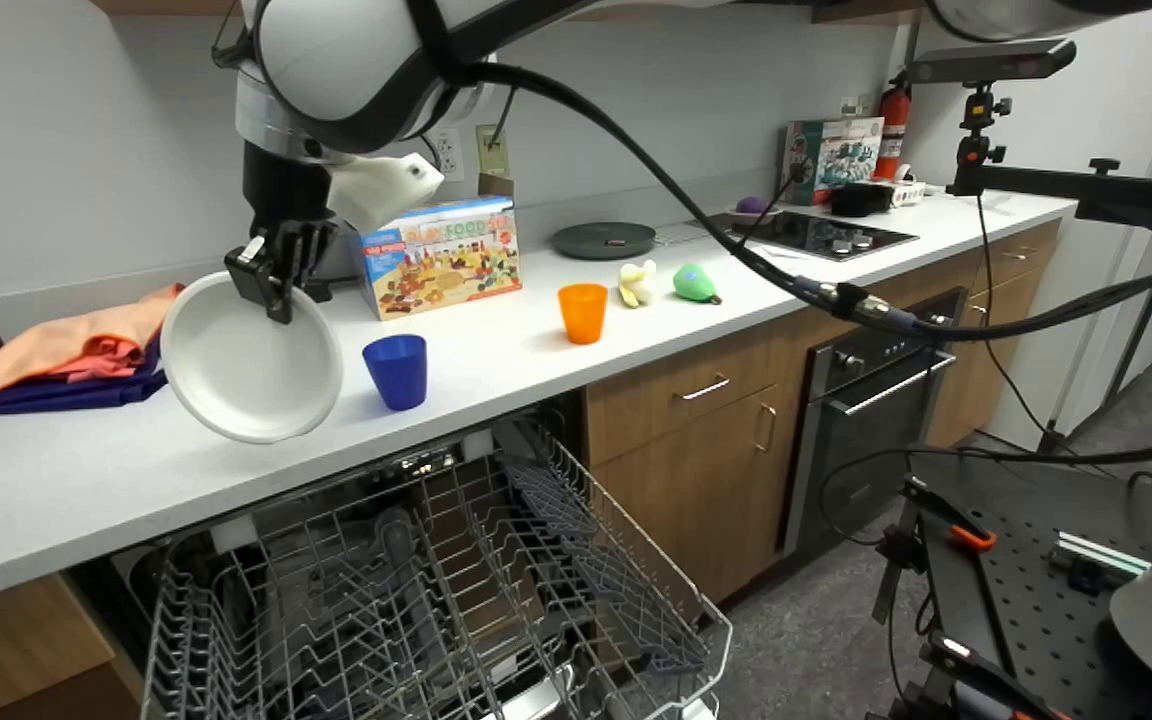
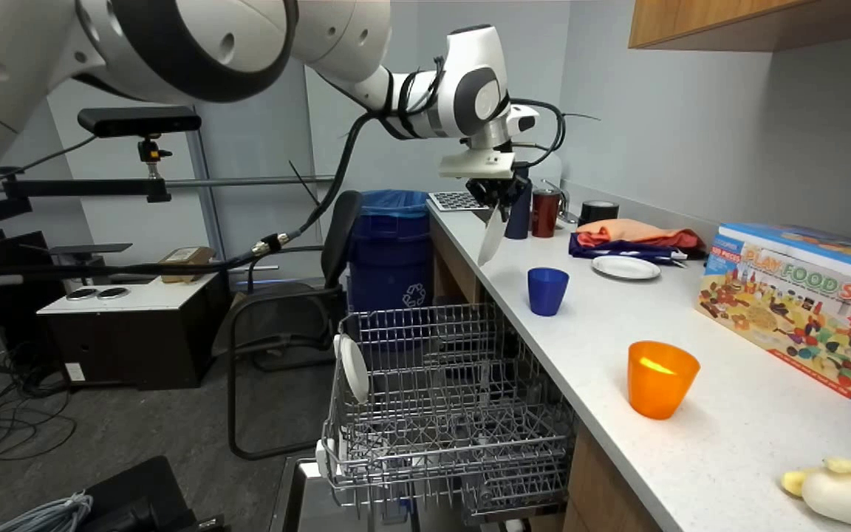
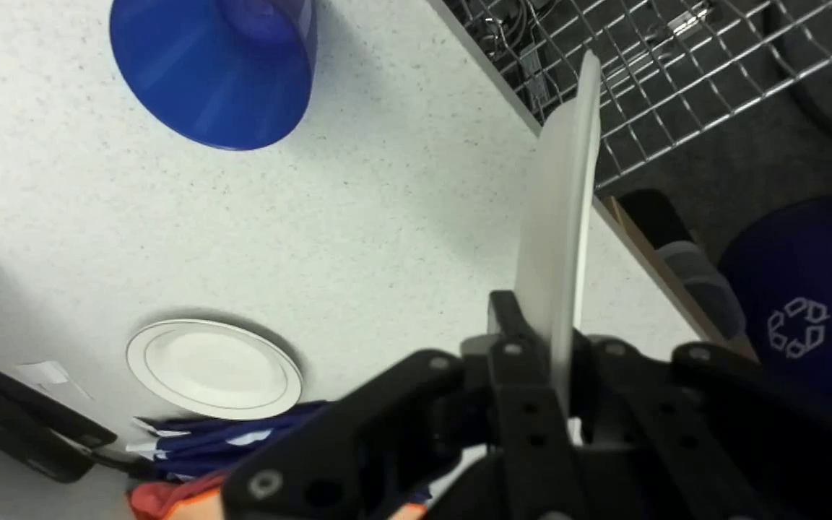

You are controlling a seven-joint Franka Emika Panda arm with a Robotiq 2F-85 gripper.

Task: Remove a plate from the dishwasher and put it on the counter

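My gripper (image 1: 274, 285) is shut on the rim of a white plate (image 1: 251, 375). The plate hangs edge-down, steeply tilted, above the front edge of the white counter (image 1: 496, 350). In an exterior view the held plate (image 2: 493, 238) shows nearly edge-on under the gripper (image 2: 498, 198). In the wrist view the plate (image 3: 559, 224) runs up from between the fingers (image 3: 549, 328), with counter behind it. The dishwasher (image 1: 591, 575) is open with its wire rack pulled out; the rack (image 2: 455, 391) still holds white plate-like dishware (image 2: 354, 369) at its outer side.
A blue cup (image 2: 547, 291) stands on the counter near the held plate. Another white plate (image 2: 626, 267) lies flat by folded cloths (image 2: 636, 240). An orange cup (image 1: 583, 312), a food-set box (image 1: 444, 258) and toy food are farther along. A blue bin (image 2: 390, 251) stands beyond the dishwasher.
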